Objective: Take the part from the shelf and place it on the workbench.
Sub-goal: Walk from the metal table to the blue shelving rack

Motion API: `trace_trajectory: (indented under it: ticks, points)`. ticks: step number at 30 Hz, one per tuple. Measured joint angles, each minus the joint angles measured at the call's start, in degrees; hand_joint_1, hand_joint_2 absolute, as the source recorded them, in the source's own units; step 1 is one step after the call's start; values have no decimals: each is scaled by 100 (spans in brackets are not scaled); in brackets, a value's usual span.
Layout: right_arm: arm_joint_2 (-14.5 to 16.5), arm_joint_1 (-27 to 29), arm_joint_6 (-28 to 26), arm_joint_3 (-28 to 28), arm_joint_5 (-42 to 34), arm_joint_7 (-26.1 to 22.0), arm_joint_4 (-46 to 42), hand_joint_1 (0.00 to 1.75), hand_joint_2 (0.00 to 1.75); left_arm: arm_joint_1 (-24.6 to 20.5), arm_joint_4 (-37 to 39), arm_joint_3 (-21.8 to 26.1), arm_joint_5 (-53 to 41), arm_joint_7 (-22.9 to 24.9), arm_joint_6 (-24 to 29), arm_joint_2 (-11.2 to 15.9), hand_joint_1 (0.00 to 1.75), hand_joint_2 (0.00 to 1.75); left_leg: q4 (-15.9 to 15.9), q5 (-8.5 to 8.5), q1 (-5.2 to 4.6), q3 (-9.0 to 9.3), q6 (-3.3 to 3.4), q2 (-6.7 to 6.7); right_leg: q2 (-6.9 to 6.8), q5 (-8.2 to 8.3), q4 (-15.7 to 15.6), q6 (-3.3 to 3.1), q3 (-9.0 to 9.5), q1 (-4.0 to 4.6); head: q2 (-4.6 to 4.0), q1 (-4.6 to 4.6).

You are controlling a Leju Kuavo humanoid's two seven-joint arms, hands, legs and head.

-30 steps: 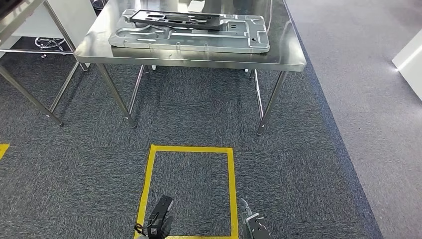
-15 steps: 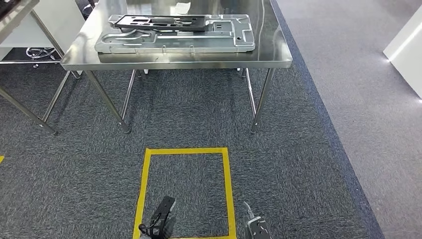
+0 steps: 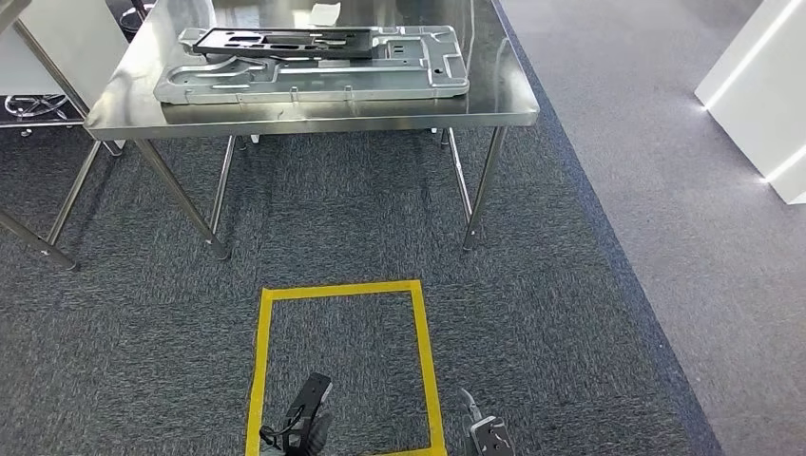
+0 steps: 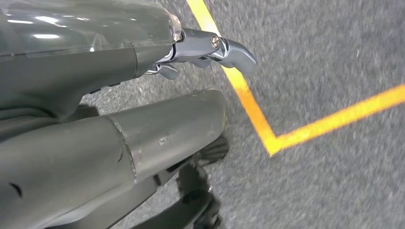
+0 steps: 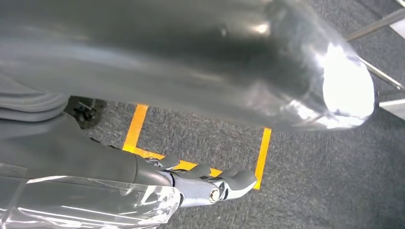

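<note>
The part (image 3: 276,40), black, lies on the table (image 3: 314,112) far ahead of both hands' fingers, whose state I can't tell; shelf next, I judge.

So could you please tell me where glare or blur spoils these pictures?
Head view: sharp, with bright reflections on the steel table. Left wrist view: motion blur on the carpet and yellow tape. Right wrist view: a blown-out highlight on the silver arm close to the lens.

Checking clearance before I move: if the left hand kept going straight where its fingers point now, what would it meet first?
The left hand hangs with fingers toward the floor, so it would likely meet the grey carpet inside the yellow tape square. Depth is unclear.
</note>
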Motion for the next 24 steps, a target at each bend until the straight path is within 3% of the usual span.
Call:
trace_trajectory:
  ticks: [3, 4, 5, 6, 8, 10, 13, 15, 18, 19, 20, 21, 23, 24]
  points:
    - [-7, 1, -2, 1, -1, -8, 8, 0, 0, -1, 0, -1, 2, 18, -2, 1, 0, 0, -8, 4, -5, -10, 36, 72, -108, -500, 1022, 71, -500, -31, 0, 33]
    - [-9, 5, -2, 1, -1, -8, 13, 0, 0, 2, 0, -1, 3, 24, -3, 4, 0, 0, -7, 2, -8, -12, 37, 95, -119, -549, 1252, 81, -619, -41, 0, 32]
    - [-11, 8, -2, 1, -1, -8, 17, 0, 0, 3, 0, -1, 3, 28, -4, 6, 0, 0, -7, 0, -9, -10, 36, 115, -128, -490, 1281, 83, -640, -47, 0, 33]
    - [-11, 10, -2, 2, -1, -8, 20, 0, 0, 2, 0, -1, 5, 30, -5, 6, 0, 0, -7, -3, -10, -3, 33, 131, -141, -330, 1074, 73, -539, -50, 0, 34]
    - [-11, 0, -2, 4, -1, -8, 21, 0, 0, -3, 0, -1, 14, 30, -8, 6, 0, 0, -7, -16, -15, 21, 13, 157, -220, 40, 279, 16, -134, -31, 0, 35]
    - [-11, -15, -1, 11, -1, -11, 21, 0, 0, -7, 0, -1, 26, 33, -19, 7, 0, 0, -5, -30, -28, 32, -36, 180, -290, 196, -242, -53, 120, 13, 0, 32]
    - [-11, -19, 0, 23, -1, -15, 23, 0, 0, -12, 0, -1, 41, 44, -45, 10, 0, 0, -21, -45, -25, 49, -140, 225, -247, 216, -345, -135, 146, 32, 0, 28]
    - [-10, -31, -1, 42, -1, -17, 24, 0, 0, -19, 0, -1, 57, 47, -53, 14, 0, 0, 172, -198, -18, -15, -196, 182, -205, 257, -423, -203, 188, -1, 0, 14]
    - [-10, -53, 4, 72, -1, -16, 39, 0, 0, -11, 0, -1, 69, 64, -53, 28, 0, 0, 1173, -713, -9, -472, -240, 83, -150, 269, -448, -265, 205, -4, 0, -28]
    - [-10, -54, 5, 75, -1, -15, 48, 0, 0, -4, 0, -1, 69, 70, -53, 35, 0, 0, 1446, -790, -8, -608, -250, 74, -124, 266, -439, -269, 202, 0, 0, -34]
    - [-11, -53, 8, 77, -1, -15, 56, 0, 0, 0, 0, -1, 69, 73, -52, 41, 0, 0, 1524, -753, -6, -655, -256, 71, -94, 260, -426, -268, 200, 2, 0, -36]
    - [-11, -53, 9, 78, -1, -15, 63, 0, 0, 1, 0, -1, 69, 73, -53, 46, 0, 0, 1382, -609, -4, -597, -257, 70, -61, 252, -410, -261, 200, 1, 0, -41]
    - [-11, -54, 13, 81, -1, -15, 71, 0, 0, -7, 0, -1, 69, 73, -54, 52, 0, 0, 672, -220, 4, -267, -240, 39, 3, 223, -361, -228, 200, -3, 0, -45]
    - [-12, -55, 13, 82, -1, -15, 73, 0, 0, -12, 0, -1, 69, 74, -55, 52, 0, 0, 348, -106, 5, -117, -223, 3, 26, 203, -320, -200, 187, 7, 0, -46]
